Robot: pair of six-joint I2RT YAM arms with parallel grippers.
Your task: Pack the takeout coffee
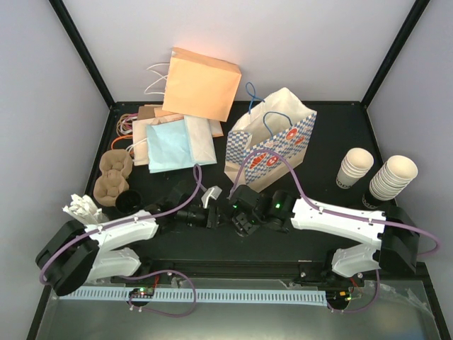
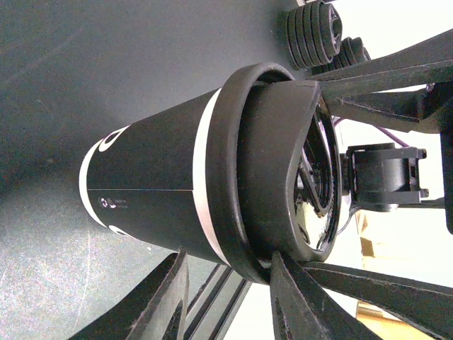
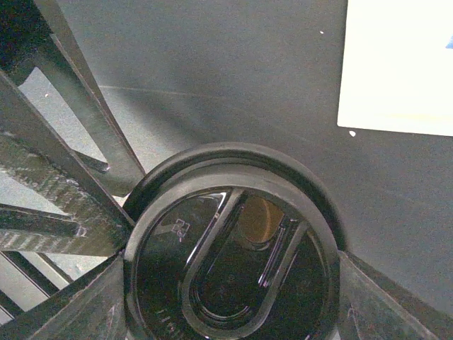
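Observation:
The takeout coffee [image 2: 148,184] is a black paper cup with white bands, capped by a black plastic lid [image 2: 276,163]. In the top view it is mostly hidden between the two grippers at the table's middle. My left gripper [image 2: 230,255] nips the cup's top edge: one fingertip [image 2: 177,273] rests on the cup wall just below the lid's skirt, the other [image 2: 287,280] sits at the outside of the lid's rim. My right gripper [image 3: 233,297] comes down from above, shut on the lid [image 3: 233,234], a finger on each side. The grippers [image 1: 212,209] [image 1: 242,212] face each other.
A blue-checked paper bag [image 1: 272,145] stands open just behind the grippers. Two stacks of cups [image 1: 354,166] [image 1: 393,177] are at the right. Flat paper bags [image 1: 187,138] lie at the back left, with cardboard carriers [image 1: 113,173] beside them. Black lids [image 2: 311,32] are stacked nearby.

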